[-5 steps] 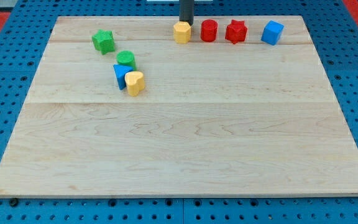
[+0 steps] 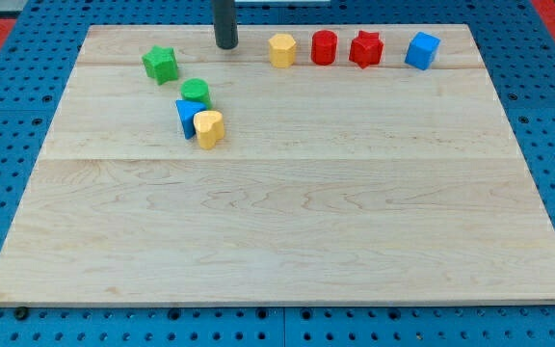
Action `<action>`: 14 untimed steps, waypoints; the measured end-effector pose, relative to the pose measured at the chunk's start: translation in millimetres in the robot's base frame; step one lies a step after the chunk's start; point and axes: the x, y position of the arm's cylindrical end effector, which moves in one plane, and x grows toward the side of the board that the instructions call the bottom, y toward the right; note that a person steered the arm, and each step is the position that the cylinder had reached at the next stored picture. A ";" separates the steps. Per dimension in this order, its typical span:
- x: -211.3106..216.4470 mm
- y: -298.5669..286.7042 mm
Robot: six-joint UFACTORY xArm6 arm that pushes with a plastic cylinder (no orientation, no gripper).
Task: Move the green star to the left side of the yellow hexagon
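Observation:
The green star (image 2: 161, 64) lies near the board's top left. The yellow hexagon (image 2: 281, 49) sits at the top centre. My tip (image 2: 225, 45) stands on the board between them, to the right of the star and to the left of the hexagon, touching neither.
A red cylinder (image 2: 324, 46), a red star (image 2: 364, 48) and a blue cube (image 2: 421, 50) line up right of the hexagon. A green cylinder (image 2: 196, 93), a blue block (image 2: 189, 117) and a yellow block (image 2: 209, 127) cluster below the star. The wooden board (image 2: 277, 222) lies on a blue pegboard.
My tip has moved left from just above the yellow hexagon to the gap between the hexagon and the green star. No block has moved.

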 end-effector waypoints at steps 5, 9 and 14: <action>63.1 -135.6; 43.9 -73.4; 46.6 -97.1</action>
